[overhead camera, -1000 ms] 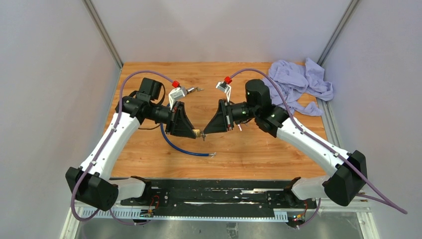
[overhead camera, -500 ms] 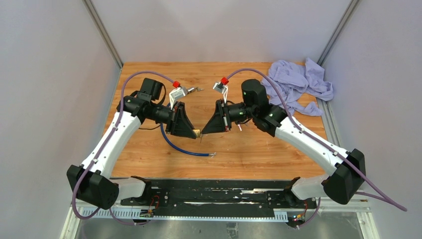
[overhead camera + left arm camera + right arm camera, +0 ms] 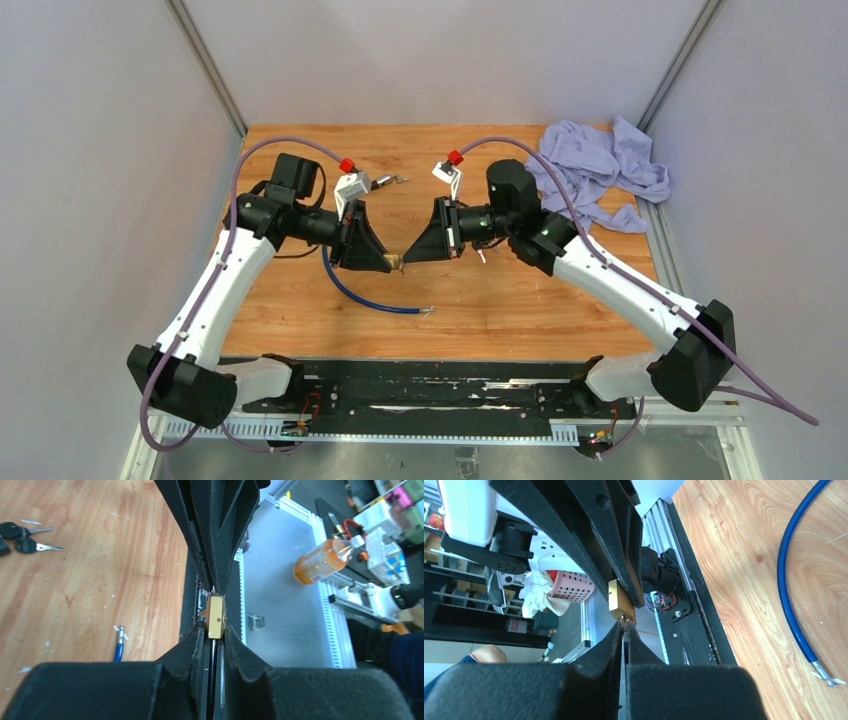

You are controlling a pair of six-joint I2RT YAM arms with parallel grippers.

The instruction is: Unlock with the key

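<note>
Now the left gripper [image 3: 389, 263] clamps the brass padlock [image 3: 216, 616] while the right gripper [image 3: 409, 257] pinches its key [image 3: 625, 623].

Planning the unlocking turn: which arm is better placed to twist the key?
Right. The right tool is shut on the key at the brass padlock's keyhole; the left tool only clamps the padlock body.

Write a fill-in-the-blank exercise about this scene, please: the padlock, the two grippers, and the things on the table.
1. The padlock is clamped in the jaws of the gripper on the ___ arm.
2. The cable lying on the table is ___ in colour.
3. The crumpled cloth lies at the table's far ___ corner.
4. The jaws of the right gripper, at the padlock's end, are ___, not open.

Missing words: left; blue; right; shut
</note>
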